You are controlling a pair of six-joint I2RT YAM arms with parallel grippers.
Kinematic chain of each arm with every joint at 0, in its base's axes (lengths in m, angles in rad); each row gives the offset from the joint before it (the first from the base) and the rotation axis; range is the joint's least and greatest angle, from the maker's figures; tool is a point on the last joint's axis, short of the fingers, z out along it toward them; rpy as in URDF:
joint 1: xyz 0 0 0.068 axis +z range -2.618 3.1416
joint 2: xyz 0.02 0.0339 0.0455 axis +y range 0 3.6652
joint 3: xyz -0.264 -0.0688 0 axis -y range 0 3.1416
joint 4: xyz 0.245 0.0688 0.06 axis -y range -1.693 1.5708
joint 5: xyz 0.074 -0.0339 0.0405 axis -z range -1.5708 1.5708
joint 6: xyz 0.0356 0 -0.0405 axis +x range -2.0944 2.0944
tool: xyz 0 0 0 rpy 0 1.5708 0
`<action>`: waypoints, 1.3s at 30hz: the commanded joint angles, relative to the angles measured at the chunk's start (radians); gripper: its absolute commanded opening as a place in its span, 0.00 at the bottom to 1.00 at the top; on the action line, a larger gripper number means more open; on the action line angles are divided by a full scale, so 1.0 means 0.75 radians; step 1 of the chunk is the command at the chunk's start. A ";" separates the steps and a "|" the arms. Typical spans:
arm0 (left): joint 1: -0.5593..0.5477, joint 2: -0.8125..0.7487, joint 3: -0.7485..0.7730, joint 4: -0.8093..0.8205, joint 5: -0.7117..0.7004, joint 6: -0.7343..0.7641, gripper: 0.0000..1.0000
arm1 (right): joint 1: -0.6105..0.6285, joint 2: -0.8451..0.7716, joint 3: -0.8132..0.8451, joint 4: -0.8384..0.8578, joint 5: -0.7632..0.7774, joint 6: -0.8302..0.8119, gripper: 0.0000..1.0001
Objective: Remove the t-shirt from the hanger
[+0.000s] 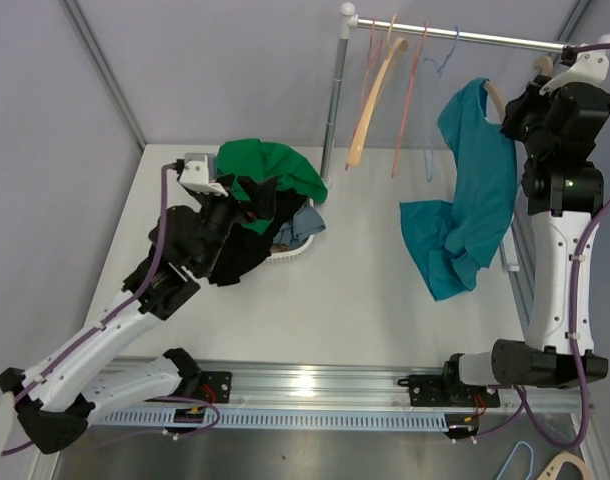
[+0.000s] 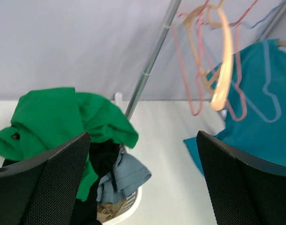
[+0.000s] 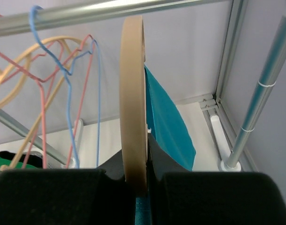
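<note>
The right gripper (image 3: 142, 183) is clenched on the wooden hanger (image 3: 133, 108), which rises from between its fingers toward the rail (image 3: 86, 14). The teal t-shirt (image 1: 480, 190) hangs on this hanger, just behind and below the gripper. The left gripper (image 2: 143, 159) is released, its fingers wide apart, with the basket (image 2: 129, 208) of clothes under it.

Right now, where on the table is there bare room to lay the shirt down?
Bare table lies between the laundry basket and the teal t-shirt, and along the near edge before the rail. Crowded: the basket's side, and the right rear, where the right tool grips the wooden hanger.
</note>
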 commanded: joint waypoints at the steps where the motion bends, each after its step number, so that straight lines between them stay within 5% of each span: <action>1: -0.032 -0.061 0.022 0.040 0.088 0.050 0.99 | 0.023 -0.085 -0.016 0.055 0.012 0.055 0.00; 6: -0.202 -0.088 -0.027 0.113 0.231 0.207 1.00 | 0.204 -0.201 -0.166 0.008 0.309 0.259 0.00; 13: -0.680 0.033 -0.072 0.295 0.219 0.492 1.00 | 0.423 -0.335 -0.360 -0.089 0.779 0.548 0.00; 16: -0.768 0.057 -0.148 0.436 0.323 0.517 0.99 | 0.493 -0.353 -0.362 -0.142 0.895 0.572 0.00; 25: -0.781 0.217 -0.107 0.526 0.679 0.361 0.99 | 0.544 -0.390 -0.375 -0.169 0.927 0.529 0.00; 39: -0.777 0.634 0.308 0.340 0.774 0.367 0.96 | 0.567 -0.406 -0.399 -0.130 0.886 0.497 0.00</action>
